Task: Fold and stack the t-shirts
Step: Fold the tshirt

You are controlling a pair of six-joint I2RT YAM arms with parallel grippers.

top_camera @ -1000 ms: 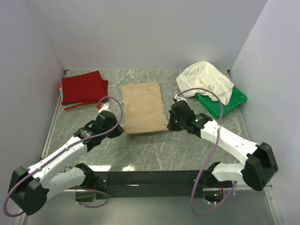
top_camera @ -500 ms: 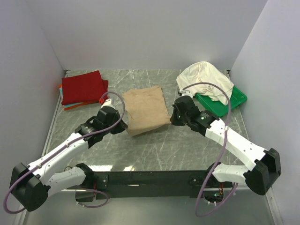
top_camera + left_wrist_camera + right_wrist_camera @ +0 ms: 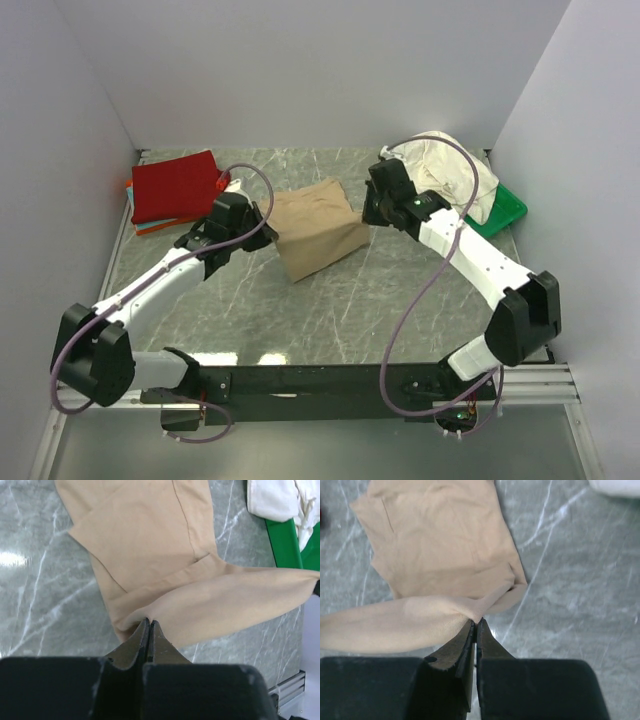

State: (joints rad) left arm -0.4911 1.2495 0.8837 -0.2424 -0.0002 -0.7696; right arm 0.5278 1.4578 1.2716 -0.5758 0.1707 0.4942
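The tan-beige t-shirt point(image 3: 315, 232) lies mid-table, its near edge lifted and carried toward the back, stretched between both grippers. My left gripper point(image 3: 262, 222) is shut on its left corner point(image 3: 142, 617). My right gripper point(image 3: 368, 213) is shut on its right corner point(image 3: 479, 614). The deep red t-shirt point(image 3: 177, 186) lies folded at the back left on top of thin orange and teal ones point(image 3: 160, 226). The cream-white t-shirt point(image 3: 445, 170) lies crumpled at the back right, partly over the tray.
A green plastic tray point(image 3: 497, 211) stands at the back right under the white shirt; its edge shows in the left wrist view point(image 3: 285, 540). Grey walls close in the left, back and right sides of the marble table point(image 3: 350, 310).
Both grippers have moved away from the bases toward the back, lifting the tan shirt's near edge and folding it over. The shirt's visible footprint has shortened and skewed.
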